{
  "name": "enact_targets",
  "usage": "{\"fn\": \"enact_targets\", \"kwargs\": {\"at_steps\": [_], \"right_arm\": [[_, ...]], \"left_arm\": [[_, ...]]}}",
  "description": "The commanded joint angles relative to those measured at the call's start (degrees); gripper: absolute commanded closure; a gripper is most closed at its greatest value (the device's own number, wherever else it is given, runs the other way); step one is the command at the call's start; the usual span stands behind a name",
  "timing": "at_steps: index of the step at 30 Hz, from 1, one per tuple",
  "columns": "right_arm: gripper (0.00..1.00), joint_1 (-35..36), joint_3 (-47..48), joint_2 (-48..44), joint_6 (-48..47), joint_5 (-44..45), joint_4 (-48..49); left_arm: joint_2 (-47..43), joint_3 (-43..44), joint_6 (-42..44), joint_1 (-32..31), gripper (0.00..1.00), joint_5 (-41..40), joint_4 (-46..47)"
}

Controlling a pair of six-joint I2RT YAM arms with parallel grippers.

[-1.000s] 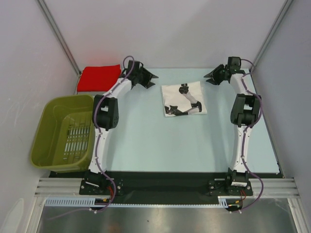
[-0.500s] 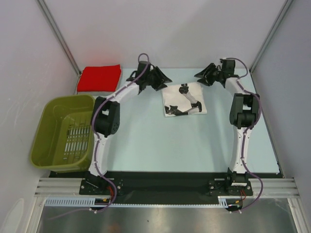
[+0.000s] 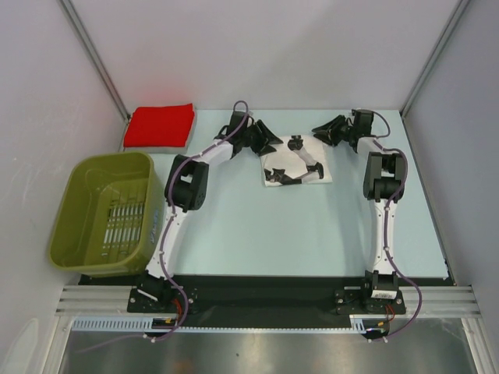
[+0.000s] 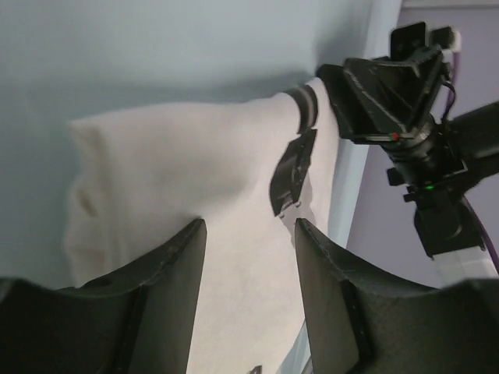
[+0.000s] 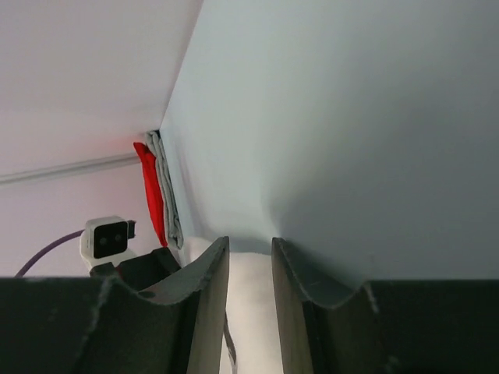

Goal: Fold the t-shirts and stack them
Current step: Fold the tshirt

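The white t-shirt (image 3: 295,160), folded into a square with black printed shapes on top, lies at the table's far middle. My left gripper (image 3: 269,141) is open at its far left corner; in the left wrist view its fingers (image 4: 175,265) straddle the white cloth (image 4: 179,171). My right gripper (image 3: 323,132) is open at the far right corner, and white cloth (image 5: 251,312) shows between its jaws. The red t-shirt (image 3: 161,125) lies folded at the far left corner. It also shows in the right wrist view (image 5: 150,195).
An olive-green basket (image 3: 70,226) stands on the table, at its left edge. A grey cloth (image 5: 168,199) lies under the red shirt. Grey walls enclose the table on three sides. The right gripper (image 4: 386,89) shows across the shirt in the left wrist view.
Both arms have swung inward from the table's far sides. Their open grippers now sit at the white shirt's two far corners. The shirts have not moved.
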Motion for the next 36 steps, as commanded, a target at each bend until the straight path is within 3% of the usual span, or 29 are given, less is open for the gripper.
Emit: {"fn": "enact_targets", "kwargs": {"at_steps": [1, 8, 12, 16, 18, 23, 26, 31, 36], "right_arm": [[0.66, -2.15, 5.94, -2.57, -1.14, -0.51, -4.59], [0.62, -3.48, 2.87, -14.95, -4.39, 1.61, -13.63], [0.57, -2.52, -4.05, -23.83, -9.05, 2.05, -16.74], [0.55, -0.15, -24.23, -32.01, -6.16, -0.23, -7.27], [0.56, 1.95, -29.97, -34.74, -4.76, -1.98, -4.45], [0.66, 3.38, -47.54, -37.92, -1.06, -4.89, 8.91], [0.75, 2.15, -52.83, -36.86, -1.75, -7.61, 11.91], [0.76, -2.77, -58.65, -36.94, -5.09, -6.75, 10.79], [0.75, -7.34, -59.63, -39.32, -10.52, -5.78, 4.9]], "left_arm": [[-5.15, 2.23, 6.33, 0.96, 0.44, -1.63, -6.73], [-19.47, -7.6, 11.26, 0.44, 0.4, -1.02, -10.26], [-23.8, -11.91, 12.41, -2.1, 0.4, -1.1, -10.44], [-22.58, -14.47, 11.27, -4.66, 0.41, -0.32, -10.27], [-20.48, -15.0, 9.87, -5.88, 0.42, 1.17, -9.91], [-16.25, -15.17, 10.47, -7.65, 0.41, 3.9, -9.56], [-14.49, -16.57, 13.19, -7.48, 0.41, 4.43, -10.26], [-13.52, -19.38, 18.03, -5.72, 0.42, 5.84, -13.42], [-20.8, -26.42, 21.81, -2.73, 0.4, 6.1, -13.52]]}}
